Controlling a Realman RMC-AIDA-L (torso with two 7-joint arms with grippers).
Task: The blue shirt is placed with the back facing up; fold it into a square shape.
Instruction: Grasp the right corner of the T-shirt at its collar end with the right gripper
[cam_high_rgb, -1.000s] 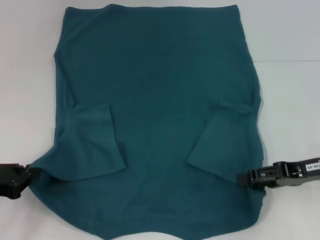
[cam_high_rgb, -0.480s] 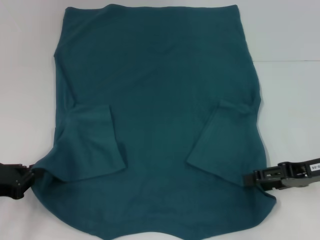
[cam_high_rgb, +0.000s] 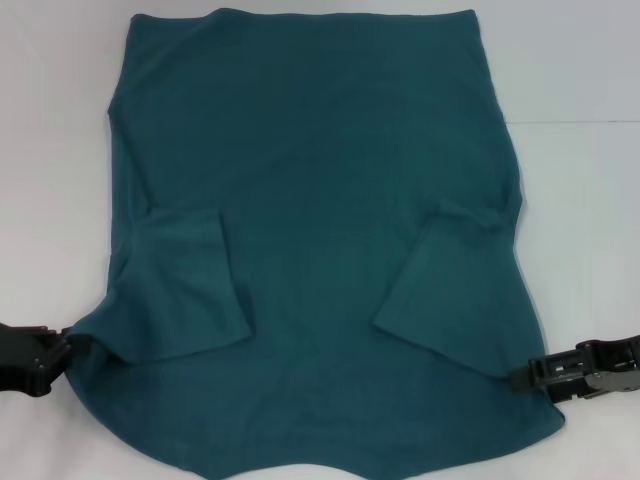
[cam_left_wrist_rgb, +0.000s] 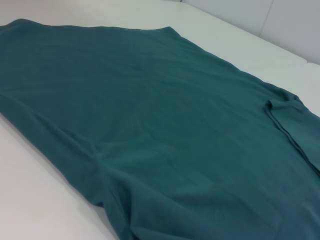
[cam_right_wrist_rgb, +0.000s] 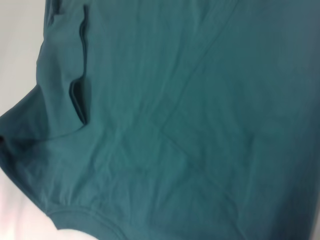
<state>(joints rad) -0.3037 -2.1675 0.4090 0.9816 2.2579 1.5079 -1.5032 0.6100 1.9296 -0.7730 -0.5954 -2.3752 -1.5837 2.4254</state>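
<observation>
A blue shirt (cam_high_rgb: 320, 250) lies spread flat on a white bench (cam_high_rgb: 580, 200), covering most of its middle. Its straight hem runs along the far edge of the bench, and its neck end, with a curved dip, reaches the near edge. Both short sleeves are folded inward onto the body: the left sleeve (cam_high_rgb: 180, 290) lies as a slanted flap near the left edge of the cloth, and the right sleeve (cam_high_rgb: 440, 290) as a matching flap near the right edge. The fabric is plain and matte, with soft ripples near the two near corners.

The left gripper (cam_high_rgb: 62, 352) sits low at the near left edge of the bench, touching the shirt's side edge just below the left sleeve. The cloth rises in a small pinched point there, so the black fingers appear closed on the shirt's edge. The right gripper (cam_high_rgb: 518, 378) sits at the near right edge of the bench, its tip meeting the shirt's side edge below the right sleeve; it is open, not clamped on the cloth, with the shirt's corner drawn outward beneath it.

The left wrist view shows the shirt (cam_left_wrist_rgb: 160, 125) stretching away over the bench. The right wrist view is almost filled with the shirt (cam_right_wrist_rgb: 200, 125) and one folded sleeve edge.
</observation>
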